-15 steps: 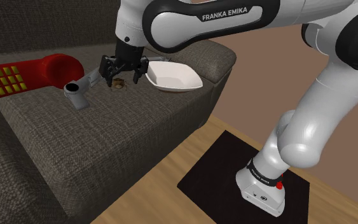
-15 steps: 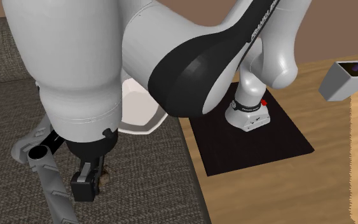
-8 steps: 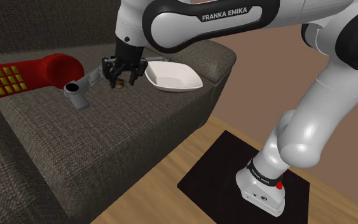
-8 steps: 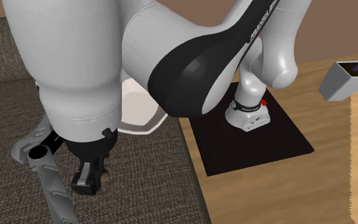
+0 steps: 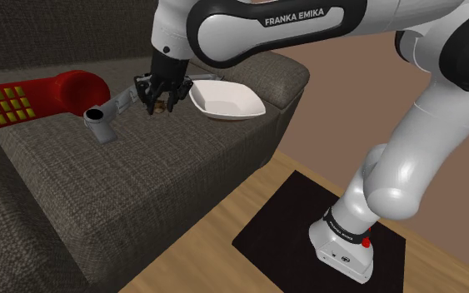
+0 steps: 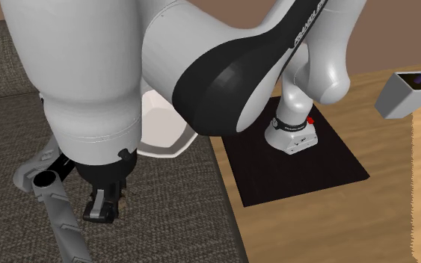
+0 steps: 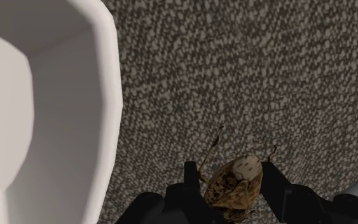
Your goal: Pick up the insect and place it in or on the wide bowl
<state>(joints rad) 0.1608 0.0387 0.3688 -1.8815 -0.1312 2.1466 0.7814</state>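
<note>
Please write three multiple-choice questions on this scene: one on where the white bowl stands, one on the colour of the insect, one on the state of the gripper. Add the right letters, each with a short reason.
1. Where does the wide bowl stand?
A) on a kitchen table
B) on the sofa seat
C) on a shelf

2. What colour is the insect?
A) green
B) blue
C) mottled brown

3. What is the gripper doing?
A) clasping the insect
B) gripping the bowl's rim
C) standing open, far from the insect

Answers: 1 B, woven sofa fabric lies under it in the shoulder view; 2 C, as the wrist view shows; 3 A, both fingers press on the insect's sides.
</note>
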